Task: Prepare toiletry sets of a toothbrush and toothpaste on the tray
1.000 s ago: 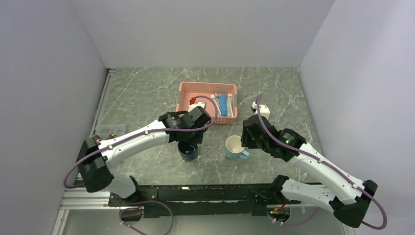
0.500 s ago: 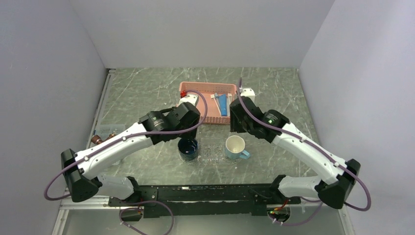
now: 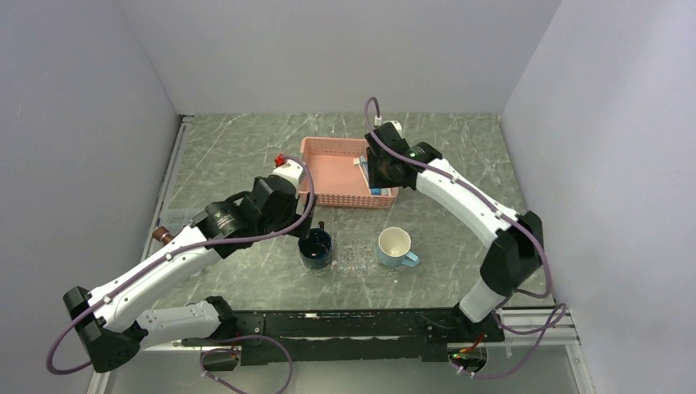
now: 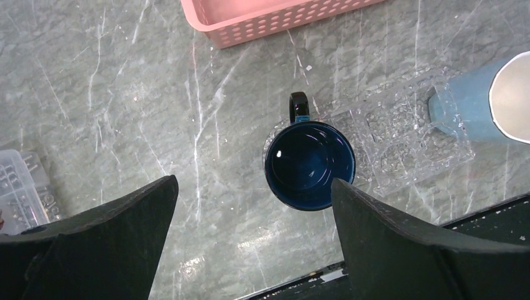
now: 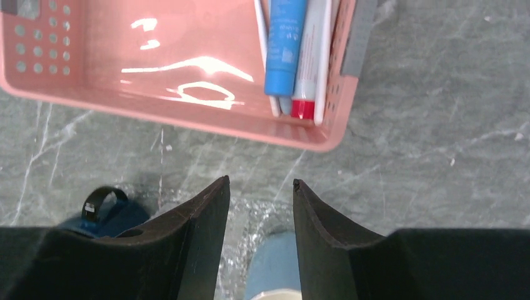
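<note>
Grey-green marbled tabletop (image 3: 238,156). Pink perforated plastic basket (image 3: 345,199), upper centre of the top view. Flat clear plastic tray (image 4: 406,137), lower centre, between dark blue mug (image 4: 309,165) and pale blue mug (image 4: 469,106). Left hand (image 4: 251,184) - fingers wide apart, above the dark mug. Right hand (image 5: 258,184) - fingers slightly apart, gripping nothing, over the basket's near edge. Blue toothpaste tube (image 5: 284,44) and slim white toothbrush (image 5: 262,44) lie side by side at the basket's right end.

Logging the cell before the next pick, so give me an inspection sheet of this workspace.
Surface: grey veined table.
Job's things: clear tray holds no set; blue toothpaste and slim white toothbrush lie in the pink basket.
Also for the job: dark blue mug and light blue mug at the tray's ends.
Grippers: left gripper open above the dark blue mug; right gripper open near the basket's right end.
Cables: purple cables loop off both arms, unsnagged.
Surroundings: plain white walls.
</note>
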`<state>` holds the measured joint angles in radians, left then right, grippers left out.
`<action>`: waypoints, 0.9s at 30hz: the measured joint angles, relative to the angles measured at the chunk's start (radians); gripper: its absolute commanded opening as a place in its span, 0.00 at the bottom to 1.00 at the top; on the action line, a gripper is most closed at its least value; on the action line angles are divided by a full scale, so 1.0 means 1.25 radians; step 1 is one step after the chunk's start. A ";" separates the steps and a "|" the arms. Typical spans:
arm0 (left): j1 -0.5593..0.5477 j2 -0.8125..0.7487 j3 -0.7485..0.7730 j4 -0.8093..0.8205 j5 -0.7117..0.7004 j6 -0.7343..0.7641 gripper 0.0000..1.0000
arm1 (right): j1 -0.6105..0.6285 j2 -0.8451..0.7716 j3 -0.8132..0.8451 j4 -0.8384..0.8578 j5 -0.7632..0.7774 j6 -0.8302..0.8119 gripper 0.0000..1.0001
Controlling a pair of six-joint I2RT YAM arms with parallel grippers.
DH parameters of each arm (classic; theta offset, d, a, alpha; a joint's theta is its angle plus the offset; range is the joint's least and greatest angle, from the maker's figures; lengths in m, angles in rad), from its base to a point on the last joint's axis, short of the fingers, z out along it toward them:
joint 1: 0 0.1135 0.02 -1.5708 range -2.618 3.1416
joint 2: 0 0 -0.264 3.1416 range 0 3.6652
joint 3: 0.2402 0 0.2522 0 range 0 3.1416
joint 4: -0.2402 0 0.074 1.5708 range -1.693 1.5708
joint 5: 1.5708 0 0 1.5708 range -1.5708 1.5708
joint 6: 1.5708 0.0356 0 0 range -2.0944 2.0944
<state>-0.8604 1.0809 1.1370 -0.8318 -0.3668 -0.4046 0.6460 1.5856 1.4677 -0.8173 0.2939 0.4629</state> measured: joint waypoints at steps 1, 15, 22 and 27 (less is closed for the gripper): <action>0.004 -0.010 -0.009 0.006 0.005 0.005 0.99 | -0.009 0.027 0.019 0.003 -0.008 -0.005 0.45; 0.056 -0.125 -0.187 0.117 0.082 0.080 0.99 | -0.103 0.298 0.178 0.026 -0.076 -0.027 0.50; 0.062 -0.125 -0.187 0.144 0.113 0.084 0.99 | -0.126 0.381 0.212 0.027 -0.088 -0.027 0.50; 0.064 -0.125 -0.187 0.147 0.123 0.084 1.00 | -0.132 0.430 0.242 0.028 -0.098 -0.026 0.50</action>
<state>-0.7807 0.9249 0.9028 -0.6476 -0.2134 -0.2993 0.4816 2.1227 1.7699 -0.7826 0.1711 0.4301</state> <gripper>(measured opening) 0.994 0.502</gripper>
